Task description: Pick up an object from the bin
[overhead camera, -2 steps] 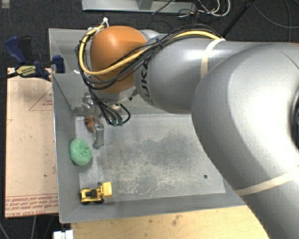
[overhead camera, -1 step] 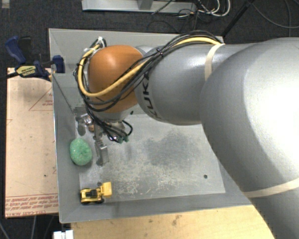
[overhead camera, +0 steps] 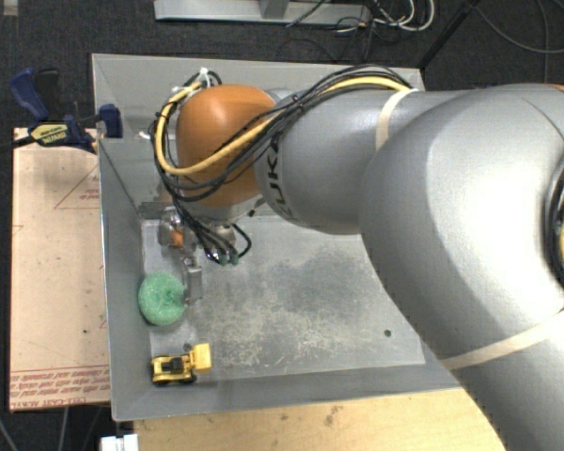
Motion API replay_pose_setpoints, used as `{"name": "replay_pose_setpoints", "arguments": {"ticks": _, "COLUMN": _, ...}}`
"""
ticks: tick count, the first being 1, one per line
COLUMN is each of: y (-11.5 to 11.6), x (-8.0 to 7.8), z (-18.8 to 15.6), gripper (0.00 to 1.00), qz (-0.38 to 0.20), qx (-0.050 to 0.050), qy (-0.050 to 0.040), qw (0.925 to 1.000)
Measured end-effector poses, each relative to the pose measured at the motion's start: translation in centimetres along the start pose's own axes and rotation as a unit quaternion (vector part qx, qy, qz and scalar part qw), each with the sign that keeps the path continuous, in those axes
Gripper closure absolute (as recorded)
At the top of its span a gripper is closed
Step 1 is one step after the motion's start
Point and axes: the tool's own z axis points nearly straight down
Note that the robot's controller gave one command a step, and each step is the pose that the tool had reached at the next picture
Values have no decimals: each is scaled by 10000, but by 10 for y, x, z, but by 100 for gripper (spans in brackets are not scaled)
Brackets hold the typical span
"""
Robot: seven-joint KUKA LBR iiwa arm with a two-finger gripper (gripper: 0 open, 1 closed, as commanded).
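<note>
My gripper (overhead camera: 192,285) hangs under the orange wrist cover in the left part of the bin. One thin finger reaches down right beside a green round spongy ball (overhead camera: 161,300), touching or nearly touching its right side. A small yellow toy digger (overhead camera: 180,365) lies near the bin's front left corner, below the ball and apart from the gripper. Something small and orange (overhead camera: 177,237) shows up by the gripper's body, too hidden to tell what it is.
The big grey arm covers the right and back of the bin. The bin's left wall runs close to the green ball. Bare scuffed floor spreads in the middle and front right.
</note>
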Motion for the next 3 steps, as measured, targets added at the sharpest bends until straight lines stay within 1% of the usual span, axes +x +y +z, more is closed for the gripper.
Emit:
{"name": "replay_pose_setpoints", "arguments": {"ticks": 1, "y": 22, "x": 31, "z": 22, "gripper": 100, "qz": 26, "qx": 7, "qy": 23, "qw": 10000}}
{"name": "replay_pose_setpoints", "arguments": {"ticks": 3, "y": 21, "x": 31, "z": 20, "gripper": 100, "qz": 37, "qx": 8, "qy": 24, "qw": 10000}}
